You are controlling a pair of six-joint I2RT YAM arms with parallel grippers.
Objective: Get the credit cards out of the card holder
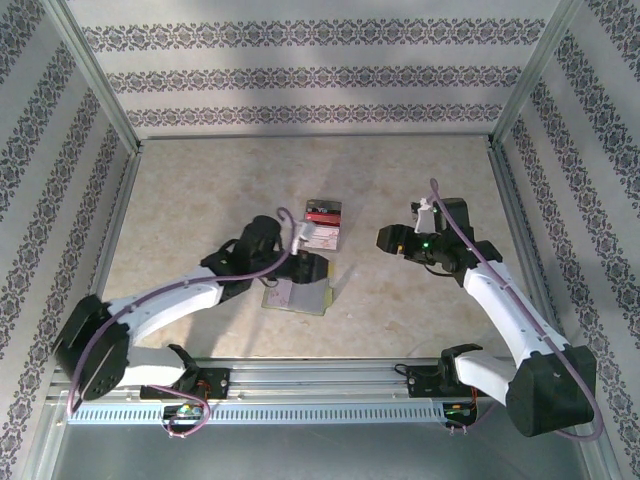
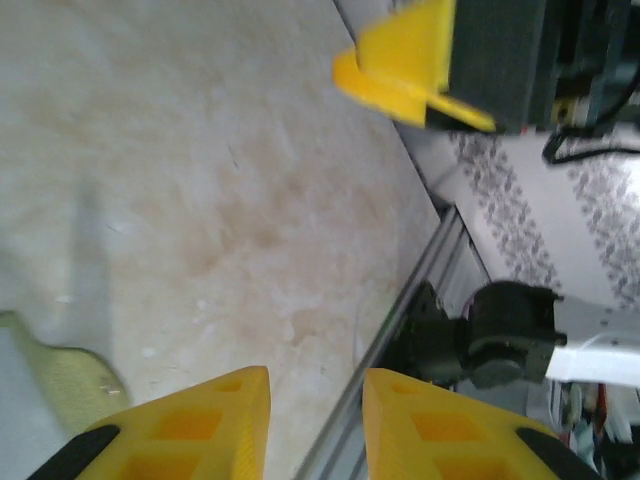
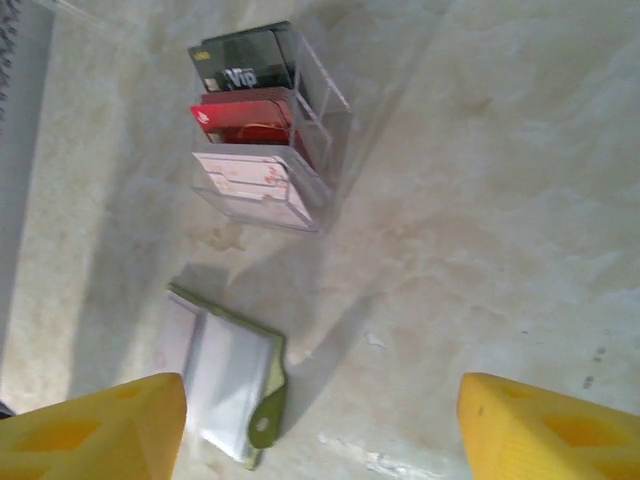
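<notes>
The left wrist view's edge cuts off the card holder (image 2: 62, 386).

The counter (image 1: 200, 200) is lit unevenly, with long soft shadows across it. The left wrist view is softened by blur throughout, and the yellow fingers (image 2: 200, 430) at 6 o'clock are left out of focus. In the right wrist view, a soft shadow is cast toward 3 o'clock from the card holder (image 3: 235, 385), and faint glare is caught on the clear tray (image 3: 325, 130).

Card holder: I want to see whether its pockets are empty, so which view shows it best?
Right wrist: the card holder lies open, nearly whole, pale inner pockets facing up. The top external view shows it small, beside the left arm. The left wrist view catches just a green corner.
</notes>
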